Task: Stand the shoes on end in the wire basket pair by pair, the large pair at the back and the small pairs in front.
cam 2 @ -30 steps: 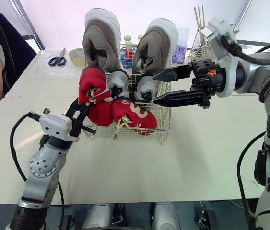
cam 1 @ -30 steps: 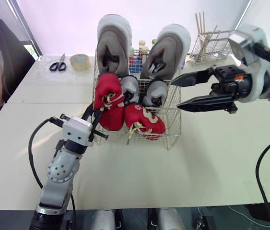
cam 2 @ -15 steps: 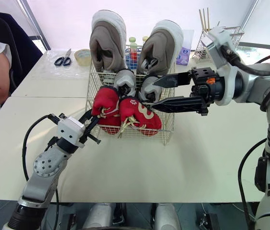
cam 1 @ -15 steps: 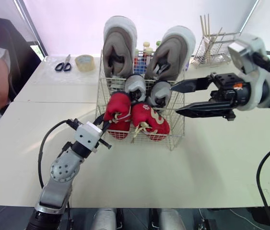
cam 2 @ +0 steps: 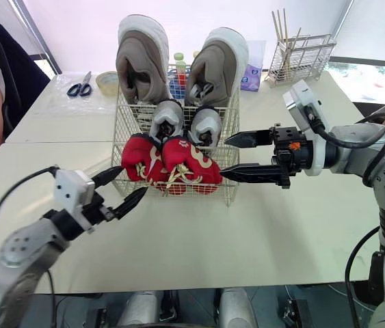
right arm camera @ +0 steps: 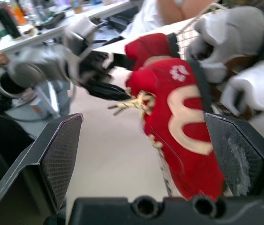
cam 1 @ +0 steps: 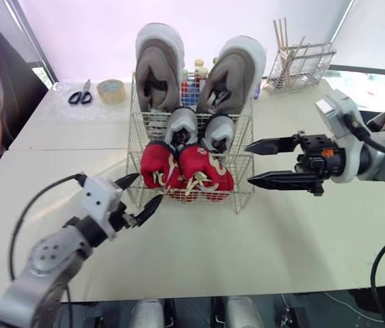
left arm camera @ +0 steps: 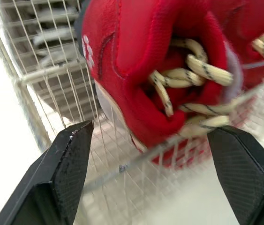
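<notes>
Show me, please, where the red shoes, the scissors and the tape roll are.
red shoes (cam 1: 208, 168), left eye view, on one shoe's red upper
scissors (cam 1: 78, 98), left eye view, on the black handles
tape roll (cam 1: 112, 90), left eye view, on its outer side

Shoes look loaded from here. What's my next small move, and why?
Probably draw both arms back from the wire basket. The large grey pair stands at the back, with the small grey pair and the red pair in front of it. The left end effector and right end effector are open, empty and outside the wire.
</notes>
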### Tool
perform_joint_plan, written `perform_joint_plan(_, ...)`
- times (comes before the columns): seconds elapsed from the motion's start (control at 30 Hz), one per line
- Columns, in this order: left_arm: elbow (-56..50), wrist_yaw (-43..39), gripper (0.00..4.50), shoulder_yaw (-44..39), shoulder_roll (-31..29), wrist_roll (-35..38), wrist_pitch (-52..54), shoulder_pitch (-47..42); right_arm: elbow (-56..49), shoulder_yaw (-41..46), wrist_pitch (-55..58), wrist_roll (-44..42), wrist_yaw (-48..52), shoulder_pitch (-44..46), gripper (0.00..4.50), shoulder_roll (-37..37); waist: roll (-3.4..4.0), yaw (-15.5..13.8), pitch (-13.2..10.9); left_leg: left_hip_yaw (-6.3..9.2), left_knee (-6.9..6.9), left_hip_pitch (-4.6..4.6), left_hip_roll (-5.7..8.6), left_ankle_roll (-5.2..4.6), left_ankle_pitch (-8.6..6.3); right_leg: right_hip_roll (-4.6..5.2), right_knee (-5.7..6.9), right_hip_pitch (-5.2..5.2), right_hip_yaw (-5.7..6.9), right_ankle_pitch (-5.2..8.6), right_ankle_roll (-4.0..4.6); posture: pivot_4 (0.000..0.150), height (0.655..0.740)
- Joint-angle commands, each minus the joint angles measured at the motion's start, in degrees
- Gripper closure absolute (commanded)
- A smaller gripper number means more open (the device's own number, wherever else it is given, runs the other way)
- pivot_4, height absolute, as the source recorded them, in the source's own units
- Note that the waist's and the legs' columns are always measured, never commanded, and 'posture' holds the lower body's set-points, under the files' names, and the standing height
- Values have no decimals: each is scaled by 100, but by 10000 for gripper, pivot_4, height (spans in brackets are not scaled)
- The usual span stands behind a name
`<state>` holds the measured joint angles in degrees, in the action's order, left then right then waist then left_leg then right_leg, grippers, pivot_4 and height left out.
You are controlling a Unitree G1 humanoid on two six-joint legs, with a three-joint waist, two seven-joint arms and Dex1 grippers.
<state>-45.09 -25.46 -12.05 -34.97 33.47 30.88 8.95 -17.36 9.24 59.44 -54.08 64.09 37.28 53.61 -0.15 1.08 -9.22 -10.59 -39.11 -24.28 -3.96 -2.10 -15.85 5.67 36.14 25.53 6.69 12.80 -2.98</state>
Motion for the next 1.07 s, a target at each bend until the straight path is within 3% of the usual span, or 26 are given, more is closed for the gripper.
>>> perform_joint_plan(0.03,-467,-189,6111,-783,-449,724,524,201,43,29,-239,89,38,-17,0,-2,3,-14,-3,1,0,0,0,2,1,-1,-1,0,1,0,0,1500,7352)
perform_joint_plan(0.2,-722,-594,6111,-2455,-1363,2369,1376,899,500,26,-543,357,186,-233,0,41,-10,-40,-12,-1,-1,-8,6,14,-5,3,-7,6,1,1,1,1500,7352)
perform_joint_plan(0.3,-401,-889,6111,-3425,-1684,3420,1941,1552,892,77,-832,658,278,-479,0,158,-8,-35,-16,-1,-1,-10,12,27,-5,18,-11,7,1,1,1,1500,7352)
perform_joint_plan(0.33,-125,-1014,6111,-3588,-1700,3458,2029,1696,1045,96,-950,774,308,-557,0,202,-6,-35,-17,-3,-1,-10,13,35,-1,19,-13,7,1,1,1,1500,7352)
perform_joint_plan(0.43,856,-1317,6111,-3320,-1795,2416,1739,1852,1442,200,-1191,1014,416,-690,0,376,5,-44,-23,-4,-1,-8,15,33,-3,18,-13,13,3,3,-1,1500,7352)
perform_joint_plan(0.53,1325,-1552,6111,-2991,-1857,1828,1474,1807,1598,302,-1293,1126,473,-802,0,515,8,-32,-25,-4,4,-11,12,26,-8,14,-9,46,3,2,1,1500,7352)
perform_joint_plan(0.83,1959,-1740,6111,-2206,-1546,940,1054,1476,1199,383,-1240,1087,171,-1359,0,287,7,-30,-25,-22,26,-26,12,29,-9,23,-11,78,-18,2,3,1500,7352)
perform_joint_plan(1.07,2090,-1662,6111,-2270,-1136,916,982,1205,1610,121,-1508,1361,262,-1277,0,159,7,-25,-25,-24,25,-26,12,28,-9,24,-11,79,-20,2,4,1500,7352)
